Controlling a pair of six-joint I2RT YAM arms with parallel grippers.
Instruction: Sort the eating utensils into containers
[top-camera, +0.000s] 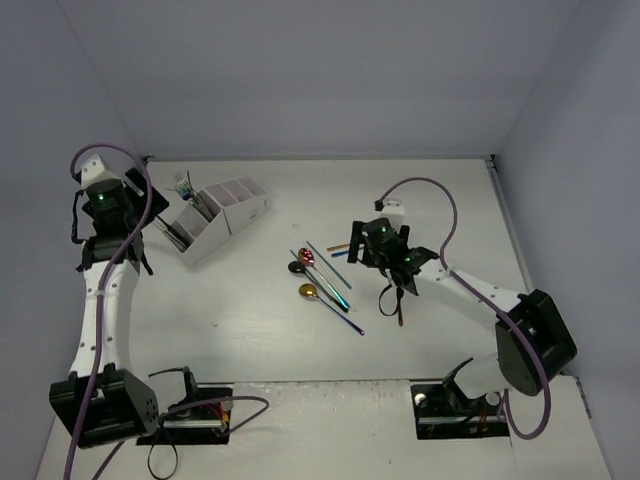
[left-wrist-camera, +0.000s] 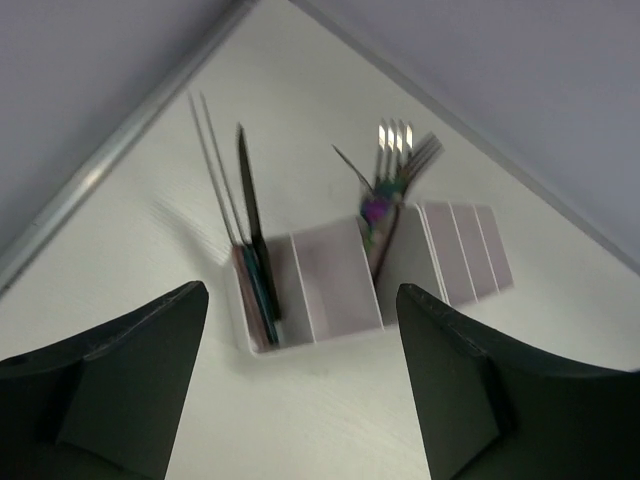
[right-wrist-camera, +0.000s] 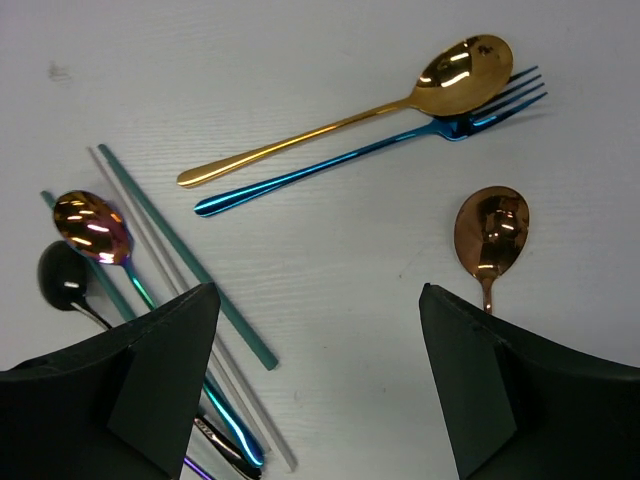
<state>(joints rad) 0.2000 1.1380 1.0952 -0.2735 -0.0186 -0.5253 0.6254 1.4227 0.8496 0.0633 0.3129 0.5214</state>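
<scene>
Loose on the bench, right of centre: gold spoon just beside blue fork, nearly parallel; copper spoon apart from the pair; rainbow spoon and black spoon close by a teal stick; hovering above these, right jaws spread wide, gripping nothing; at the bench's far left, white caddy, with forks upright in an inner compartment, thin sticks and dark knife in the end one; left jaws over it, wide apart, holding nothing.
</scene>
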